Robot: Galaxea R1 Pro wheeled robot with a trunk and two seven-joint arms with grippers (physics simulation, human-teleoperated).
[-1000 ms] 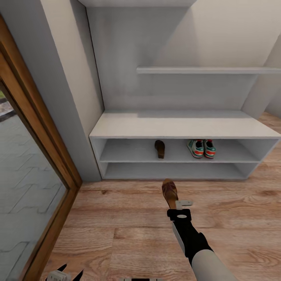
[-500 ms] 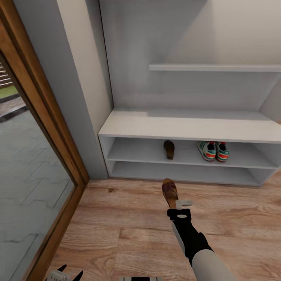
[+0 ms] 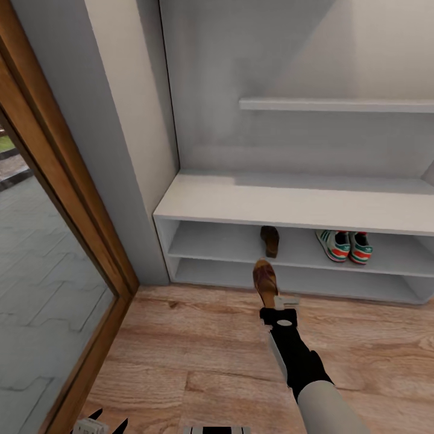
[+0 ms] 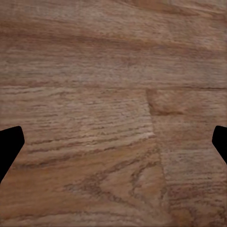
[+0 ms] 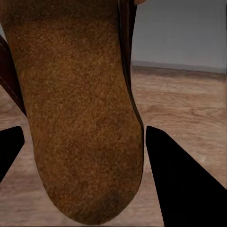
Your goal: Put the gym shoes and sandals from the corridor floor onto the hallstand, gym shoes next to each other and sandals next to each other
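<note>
Right wrist view alone shows fingers (image 5: pixel 80 156) gripping the sandal's (image 5: pixel 75 104) tan insole.

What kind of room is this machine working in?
Probably a home entrance corridor: a pale-grey hallstand holding gym shoes and a sandal, wood-plank floor, and a wood-framed glass door beside it.

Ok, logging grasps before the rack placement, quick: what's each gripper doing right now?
Left gripper: open, empty, over the corridor floor.
Right gripper: shut on a sandal, held out toward the hallstand.
</note>
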